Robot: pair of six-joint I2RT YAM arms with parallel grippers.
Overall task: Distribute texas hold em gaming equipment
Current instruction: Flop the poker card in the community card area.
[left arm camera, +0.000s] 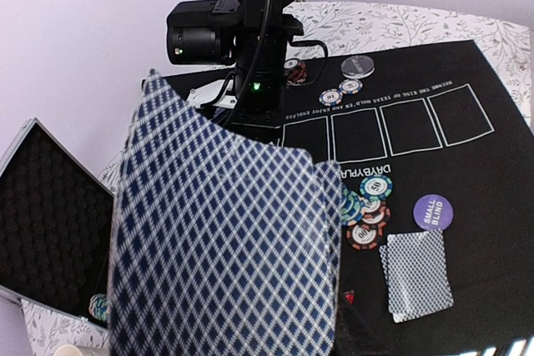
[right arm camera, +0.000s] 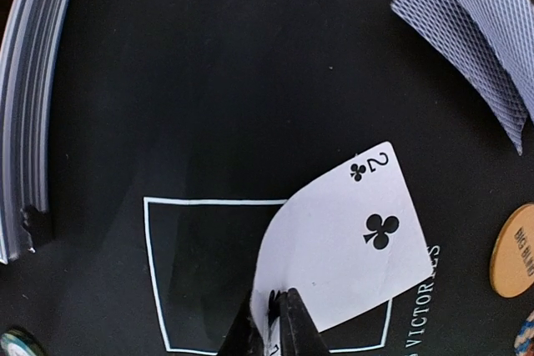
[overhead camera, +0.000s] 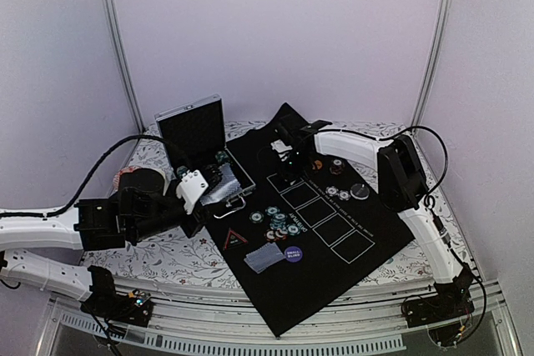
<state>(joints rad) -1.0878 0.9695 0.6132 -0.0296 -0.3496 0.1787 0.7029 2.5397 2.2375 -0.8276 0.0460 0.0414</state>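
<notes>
**Two of clubs held over the end box of the mat**

The right pincer (right arm camera: 276, 304) has its fingers pressed together on the near corner of a face-up two of clubs playing card (right arm camera: 355, 231). The card bows up and away from the fingertips. Under the card lies a white-outlined rectangle (right arm camera: 158, 273), the end one of a printed row on the black felt mat (overhead camera: 334, 289). Whether the card's far edge touches the mat cannot be told.

In the wrist view, the ridged metal edge of the silver case (left arm camera: 225, 239) stands at this pincer's left. Ahead and to its right lie two overlapping face-down cards (right arm camera: 476, 22). An orange round button (right arm camera: 513, 252) marked "BIG BLIND" sits close on its right.

The left pincer (overhead camera: 200, 188) is closed on the deck. The deck's blue-and-white back fills most of that arm's wrist view and hides the fingers. Just beside this pincer stands the open silver case with black foam lining (overhead camera: 193, 127).

Beyond the deck, on the mat, lie a cluster of teal, red and white round poker chips (left arm camera: 367, 206), a purple round button (left arm camera: 432, 212) marked "SMALL BLIND" and a red-edged black triangle (overhead camera: 236, 238). The mat lies on the floral-patterned counter (overhead camera: 167, 256).
</notes>
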